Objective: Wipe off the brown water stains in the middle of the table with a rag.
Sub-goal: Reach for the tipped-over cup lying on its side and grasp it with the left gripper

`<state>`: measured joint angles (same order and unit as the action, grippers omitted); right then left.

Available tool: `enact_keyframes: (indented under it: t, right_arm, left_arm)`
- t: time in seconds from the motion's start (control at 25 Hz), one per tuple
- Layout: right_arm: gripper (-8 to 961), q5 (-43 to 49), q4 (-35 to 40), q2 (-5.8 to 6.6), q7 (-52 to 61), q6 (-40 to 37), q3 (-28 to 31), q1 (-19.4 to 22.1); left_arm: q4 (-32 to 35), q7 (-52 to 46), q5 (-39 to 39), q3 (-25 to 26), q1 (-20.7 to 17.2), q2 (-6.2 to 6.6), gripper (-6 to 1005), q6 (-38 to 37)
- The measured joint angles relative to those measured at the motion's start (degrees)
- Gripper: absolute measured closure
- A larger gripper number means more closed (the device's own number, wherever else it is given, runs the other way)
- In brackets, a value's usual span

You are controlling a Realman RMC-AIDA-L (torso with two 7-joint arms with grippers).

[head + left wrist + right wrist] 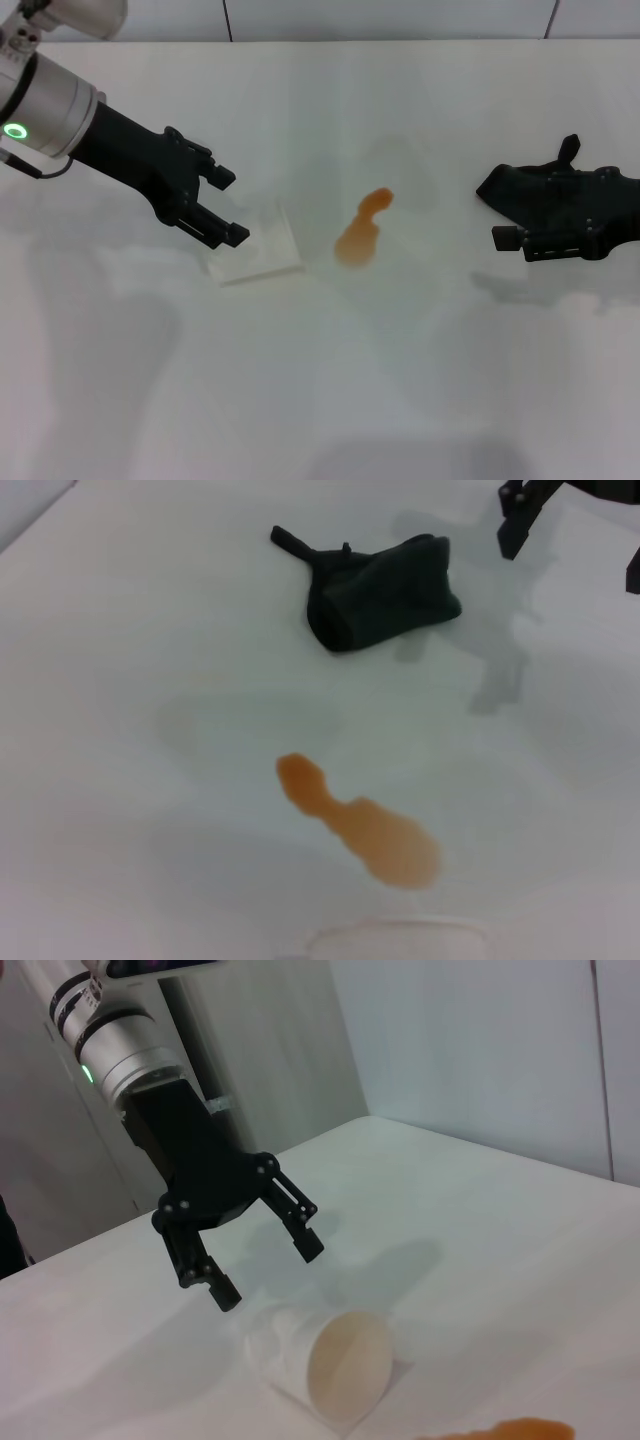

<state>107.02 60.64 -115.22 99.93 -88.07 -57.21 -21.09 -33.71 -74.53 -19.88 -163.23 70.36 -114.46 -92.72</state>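
The brown water stain (pixel 362 228) lies mid-table (pixel 320 380); it also shows in the left wrist view (pixel 360 825) and at the edge of the right wrist view (pixel 500 1428). The black rag (pixel 525 185) lies crumpled on the right, also in the left wrist view (pixel 385 600). My right gripper (pixel 525 222) hovers open at the rag's near side, fingers (pixel 515 525) apart from the cloth, holding nothing. My left gripper (pixel 233 207) is open and empty, just left of a fallen cup; it also shows in the right wrist view (pixel 268 1272).
A whitish translucent plastic cup (pixel 258 243) lies on its side left of the stain, its mouth toward the stain (pixel 335 1360); its rim shows in the left wrist view (pixel 395 935). A faint damp ring (pixel 400 165) marks the table beyond the stain.
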Motion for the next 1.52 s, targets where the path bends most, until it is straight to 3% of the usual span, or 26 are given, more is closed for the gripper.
enact_keyframes:
  t: [0.6, 0.84, 1.2, 1.52]
  right_arm:
    - [125, -0.68, 0.09, -0.09, 0.01, 0.08, -0.70, 0.04]
    - [125, -0.68, 0.09, -0.09, 0.11, 0.08, -0.79, 0.27]
    - [125, -0.68, 0.09, -0.09, 0.38, 0.05, -0.79, 0.35]
    - [125, -0.68, 0.09, -0.09, 0.44, 0.09, -0.79, 0.35]
  left_arm:
    - [1.33, 0.09, -1.14, 0.02, -1.08, -1.66, 120, 3.32]
    - [2.07, -0.26, -3.04, 0.02, -0.85, -1.78, 120, 4.69]
    - [1.61, -0.28, -3.16, 0.02, -0.45, -0.96, 120, 4.90]
    - [2.19, -0.11, -5.15, 0.02, 0.72, -1.52, 120, 7.28]
